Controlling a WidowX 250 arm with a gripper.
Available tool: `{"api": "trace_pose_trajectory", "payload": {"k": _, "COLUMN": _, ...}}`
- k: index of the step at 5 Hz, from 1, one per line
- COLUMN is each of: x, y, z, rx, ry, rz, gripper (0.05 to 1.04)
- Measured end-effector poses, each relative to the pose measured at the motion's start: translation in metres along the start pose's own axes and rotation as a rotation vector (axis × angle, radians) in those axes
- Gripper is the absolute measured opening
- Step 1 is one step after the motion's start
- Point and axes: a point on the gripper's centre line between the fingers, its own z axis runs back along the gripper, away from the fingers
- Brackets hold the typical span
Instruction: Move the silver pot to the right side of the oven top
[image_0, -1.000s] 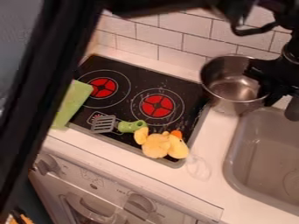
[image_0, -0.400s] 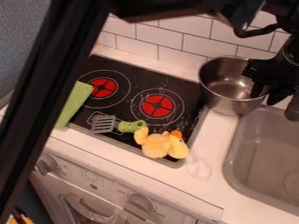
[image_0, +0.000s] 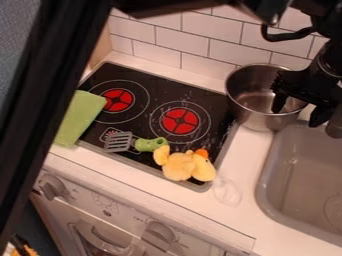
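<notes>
My workplace is a kitchen: a flat black cooktop (image_0: 157, 90) with red-centred burners, set in a white counter (image_0: 234, 155) near a grey sink basin (image_0: 287, 145). Behind is a white rectangular-tiled wall (image_0: 207, 35); below, a white oven front (image_0: 100, 200) with round knobs (image_0: 51, 186). I also see a silver metal pot (image_0: 257, 117).

Pot (image_0: 250, 114) at stovetop's (image_0: 157, 92) right rear, spatula (image_0: 119, 142) left of plush toy (image_0: 179, 166)
</notes>
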Motion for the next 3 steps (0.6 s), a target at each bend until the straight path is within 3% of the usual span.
{"api": "trace_pose_trajectory", "payload": {"k": 1, "x": 0.004, "y": 0.008, "z": 0.012, "rx": -0.023, "ry": -0.007, "rz": 0.028, "gripper": 1.0}}
{"api": "trace_pose_trajectory", "payload": {"k": 2, "x": 0.01, "y": 0.017, "z": 0.024, "rx": -0.083, "ry": 0.002, "rz": 0.089, "gripper": 1.001}}
{"api": "trace_pose_trajectory", "payload": {"k": 3, "x": 0.017, "y": 0.028, "z": 0.041, "rx": -0.103, "ry": -0.022, "rz": 0.126, "gripper": 1.0}}
